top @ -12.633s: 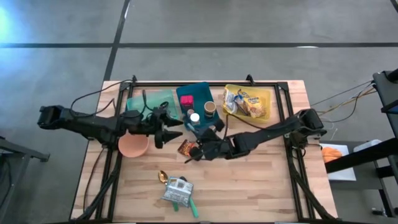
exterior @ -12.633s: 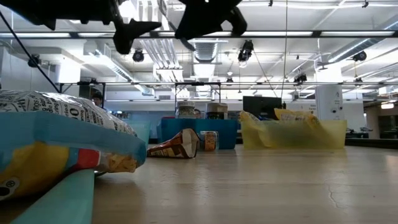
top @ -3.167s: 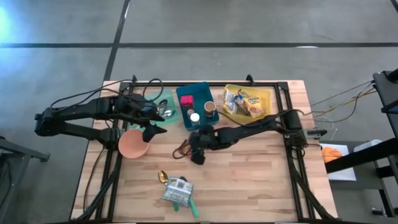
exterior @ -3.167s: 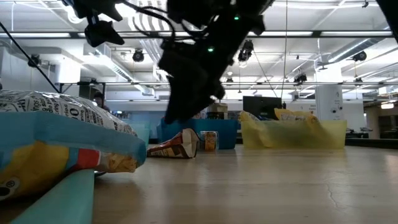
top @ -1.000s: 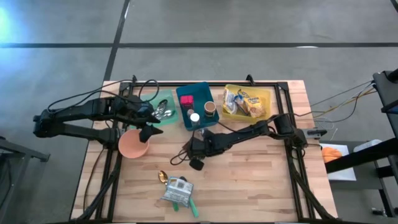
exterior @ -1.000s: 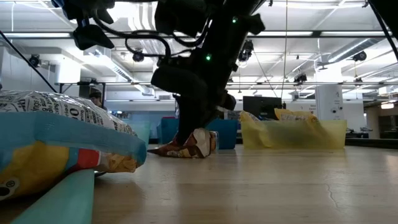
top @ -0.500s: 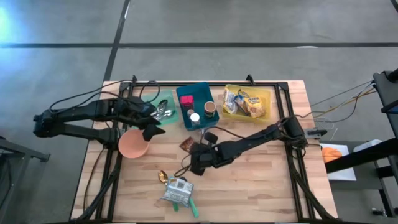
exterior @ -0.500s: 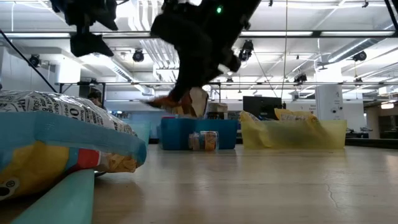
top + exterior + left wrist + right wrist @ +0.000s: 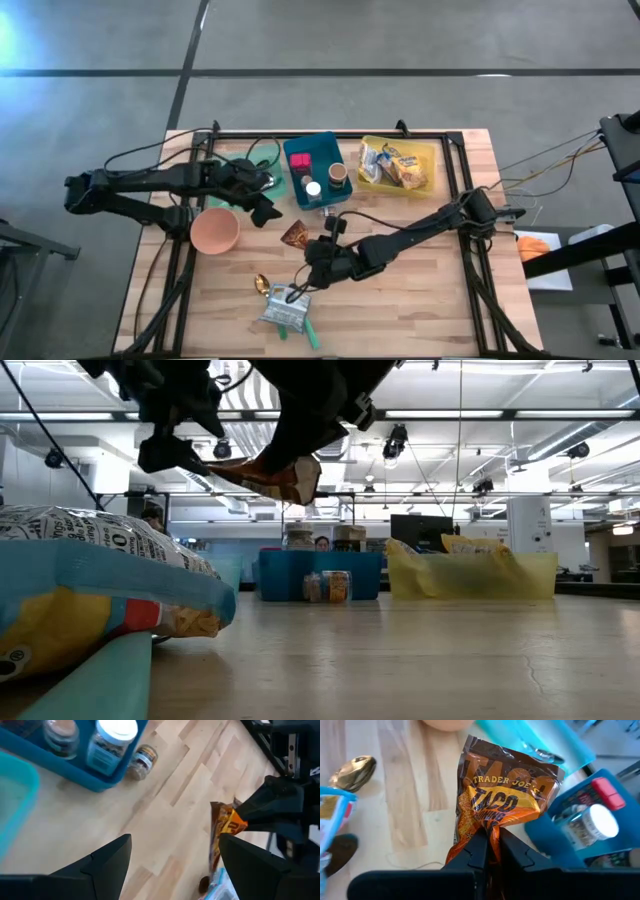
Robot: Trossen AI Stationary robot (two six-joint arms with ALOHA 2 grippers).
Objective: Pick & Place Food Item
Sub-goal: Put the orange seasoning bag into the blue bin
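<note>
One packet is all that matters here: the taco seasoning packet is clamped by its lower edge in your right gripper, jaws pinched together on the foil, and it hangs clear above the desk rather than lying on it. In the low view it rides high, with bare wood beneath. Your left gripper sits just beside it with its jaws spread wide and nothing between them; through the left wrist camera the packet stands just ahead of those open fingers, slightly off toward one finger, its long axis running roughly along the gap, not across it. So the left arm is the near free one, and any handover would, I judge, turn on lining that gap up with the packet's free upper edge. The pink bowl lies close below the left gripper, the blue bin just beyond.

Compared with a second ago, you have lifted the packet off the desk, and the left gripper has dropped in closer to it.
</note>
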